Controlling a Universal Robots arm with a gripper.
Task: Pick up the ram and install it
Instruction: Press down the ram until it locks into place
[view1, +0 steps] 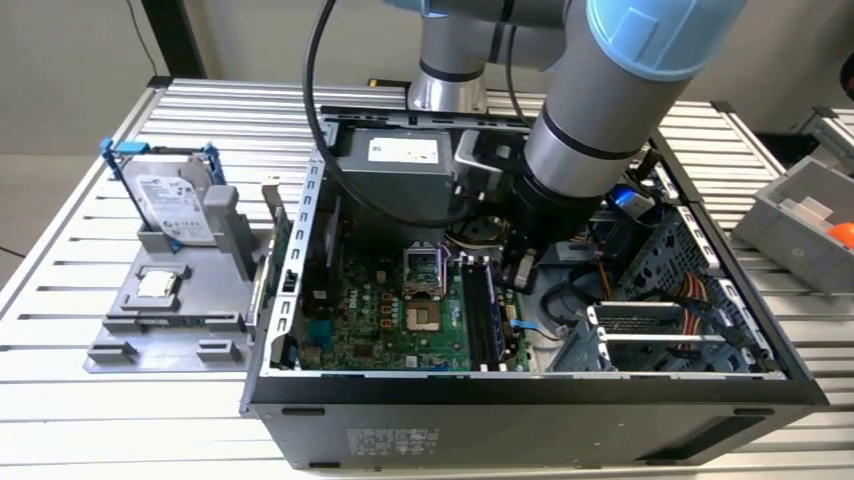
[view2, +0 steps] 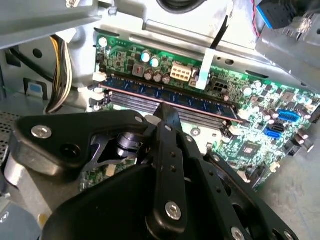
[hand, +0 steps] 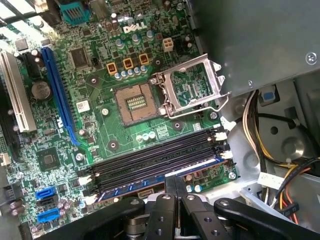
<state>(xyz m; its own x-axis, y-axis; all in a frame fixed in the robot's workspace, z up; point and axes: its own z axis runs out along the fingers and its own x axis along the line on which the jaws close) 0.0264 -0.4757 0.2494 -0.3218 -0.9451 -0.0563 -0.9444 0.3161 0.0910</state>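
Observation:
The ram (view2: 150, 93) is a long dark stick with a row of chips, standing on edge in the outermost of the black memory slots (hand: 150, 159) on the green motherboard (hand: 100, 90). In the first wrist view the ram (hand: 135, 183) lies along the board's edge. My gripper (view2: 168, 113) is shut, its black fingertips (hand: 171, 182) pressed together. They rest on the ram's upper edge near its middle, across the stick and not around it. In the exterior view the gripper (view1: 521, 276) reaches down inside the open computer case (view1: 534, 385) over the slots.
An open CPU socket (hand: 187, 90) sits beside the slots. Yellow and black cables (hand: 272, 150) and the power supply (view1: 400, 160) crowd the case's far end, with a drive cage (view1: 661, 335) at the exterior view's right. A hard drive (view1: 174, 205) stands in a grey holder outside.

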